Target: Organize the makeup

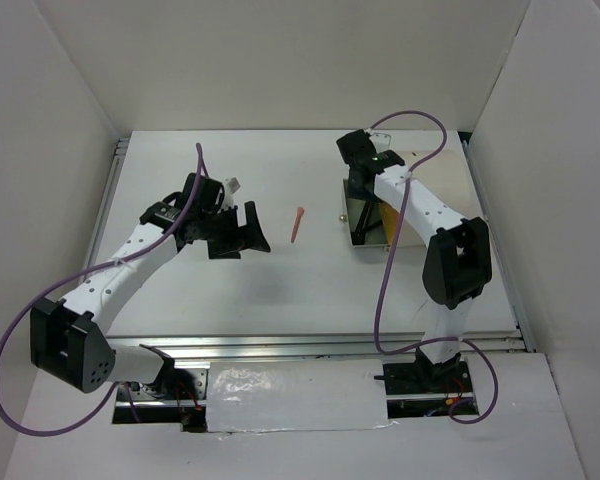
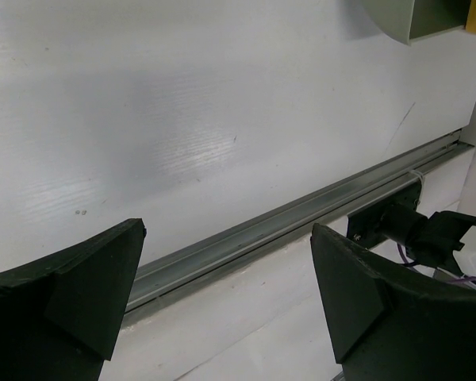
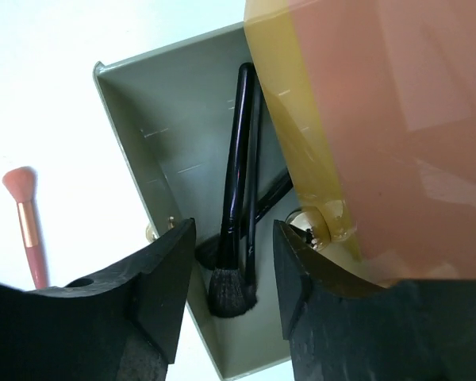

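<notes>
White tabletop (image 1: 280, 290): pink brush (image 1: 298, 224) lies left of grey box (image 1: 360, 222), long axis near-far; black brushes (image 3: 236, 159) inside. Over box, right gripper (image 3: 232, 238) apart, empty; left gripper (image 1: 242, 236) apart, prob. nearer brush.

The brushes (image 3: 236, 159) lie crossed inside the box (image 3: 143, 119), between the right gripper's (image 3: 234, 234) fingers (image 3: 155, 274), their heads nearest the tips; the lid (image 3: 365, 119) stands beyond the finger on the view's right; a loose brush (image 3: 28, 226) lies on the table (image 3: 40, 79) outside the box, past the other finger. Ahead of the left gripper's (image 2: 228, 230) fingers (image 2: 79, 286) a rail (image 2: 285, 222) crosses along the table's edge.
</notes>
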Motion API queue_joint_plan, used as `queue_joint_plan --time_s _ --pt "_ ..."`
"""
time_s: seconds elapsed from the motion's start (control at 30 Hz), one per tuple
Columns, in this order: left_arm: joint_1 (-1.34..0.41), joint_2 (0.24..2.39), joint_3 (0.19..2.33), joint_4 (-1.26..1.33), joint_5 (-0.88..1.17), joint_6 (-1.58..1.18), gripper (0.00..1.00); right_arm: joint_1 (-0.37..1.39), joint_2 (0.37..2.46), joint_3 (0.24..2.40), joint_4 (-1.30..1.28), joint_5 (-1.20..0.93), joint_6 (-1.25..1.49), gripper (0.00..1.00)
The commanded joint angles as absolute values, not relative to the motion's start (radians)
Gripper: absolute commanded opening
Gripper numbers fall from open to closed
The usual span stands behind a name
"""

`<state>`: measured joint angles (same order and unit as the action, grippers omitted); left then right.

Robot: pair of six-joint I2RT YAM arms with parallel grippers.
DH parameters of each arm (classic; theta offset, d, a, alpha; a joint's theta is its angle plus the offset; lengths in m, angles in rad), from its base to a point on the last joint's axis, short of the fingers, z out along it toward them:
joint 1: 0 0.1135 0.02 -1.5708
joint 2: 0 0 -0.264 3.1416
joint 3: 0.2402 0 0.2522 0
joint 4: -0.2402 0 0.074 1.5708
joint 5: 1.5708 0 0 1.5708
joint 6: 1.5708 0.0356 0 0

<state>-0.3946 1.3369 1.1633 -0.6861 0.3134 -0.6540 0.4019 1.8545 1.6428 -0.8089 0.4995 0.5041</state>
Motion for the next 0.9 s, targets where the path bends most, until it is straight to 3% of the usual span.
queue_joint_plan --time_s 0.0,0.2,0.43,0.7,0.87 --pt "-0.390 1.331 1.158 -0.658 0.333 -0.630 1.00 0.399 1.850 1.661 -0.795 0.535 0.495 0.53" --pt "-0.390 1.370 1.186 -0.657 0.281 -0.643 0.99 0.400 1.829 1.700 -0.810 0.499 0.502 0.54" --pt "-0.396 1.592 1.321 -0.604 0.190 -0.609 0.99 0.431 1.667 1.666 -0.732 0.230 0.492 0.61" --pt "-0.498 1.928 1.549 -0.569 0.005 -0.528 0.98 0.466 1.289 1.465 -0.594 -0.066 0.483 0.90" --pt "-0.549 2.115 1.733 -0.589 -0.122 -0.532 0.95 0.479 1.088 1.315 -0.580 -0.114 0.477 0.91"
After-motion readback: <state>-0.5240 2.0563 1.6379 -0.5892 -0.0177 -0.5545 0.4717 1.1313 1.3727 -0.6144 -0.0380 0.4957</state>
